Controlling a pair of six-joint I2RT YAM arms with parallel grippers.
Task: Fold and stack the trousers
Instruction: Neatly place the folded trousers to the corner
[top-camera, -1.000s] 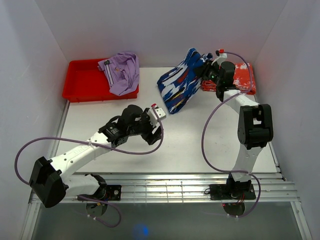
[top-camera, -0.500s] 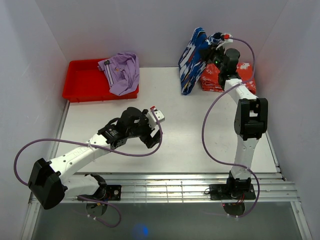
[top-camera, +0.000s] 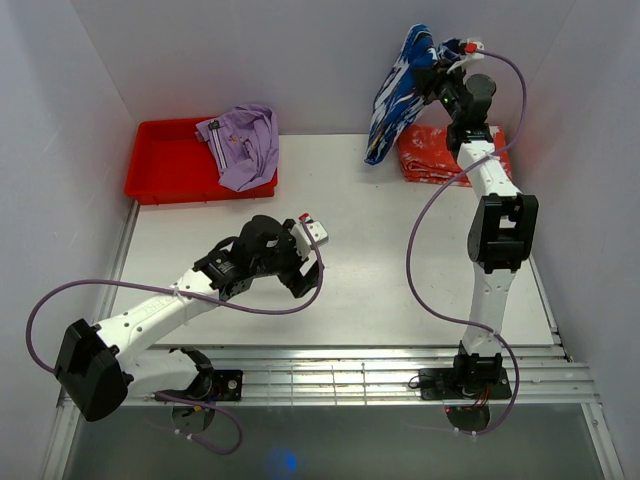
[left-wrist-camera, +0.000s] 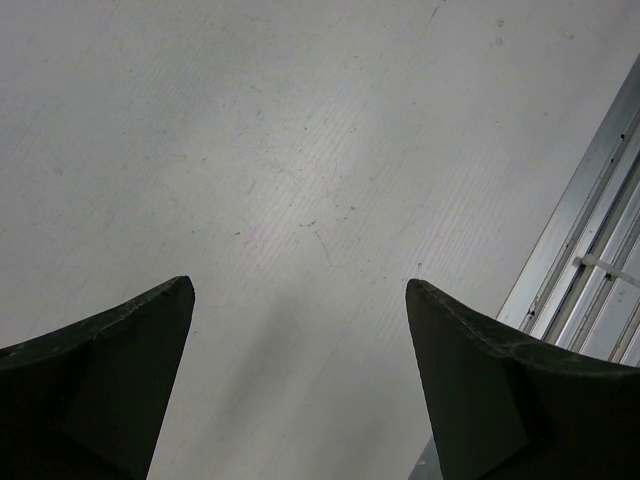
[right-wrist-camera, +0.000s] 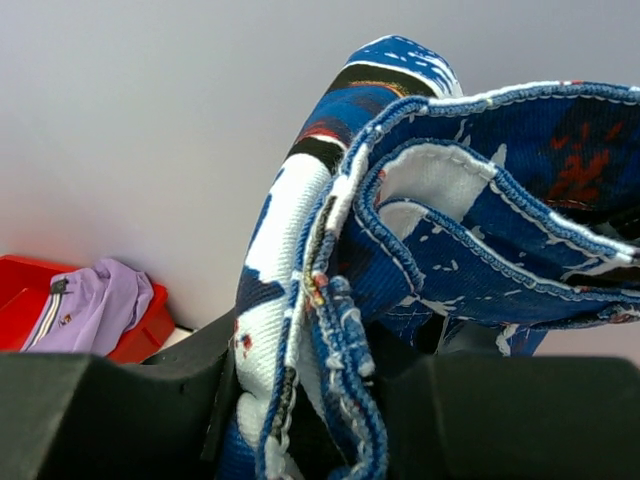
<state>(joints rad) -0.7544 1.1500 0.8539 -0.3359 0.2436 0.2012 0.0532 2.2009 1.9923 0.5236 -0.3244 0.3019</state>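
Two end effectors, two different jobs: the right end effector (top-camera: 447, 52) is clamped on a bunched edge of the trousers (top-camera: 398, 98) and holds them high at the far right corner. The left end effector (left-wrist-camera: 300, 300) hovers with its jaws wide apart over bare desk (top-camera: 380, 260), gripping nothing. The trousers hang with their long axis steep — pinched end up, free end pointing down and left. That free end sits near the desk's far edge, just beside the folded orange-red garment (top-camera: 440, 160); whether it touches the desk I cannot tell. The step looks like carrying them to that pile. Done well, the free end lands first, then the arm draws across so the cloth lies flat and squared on top — not dropped in a heap.
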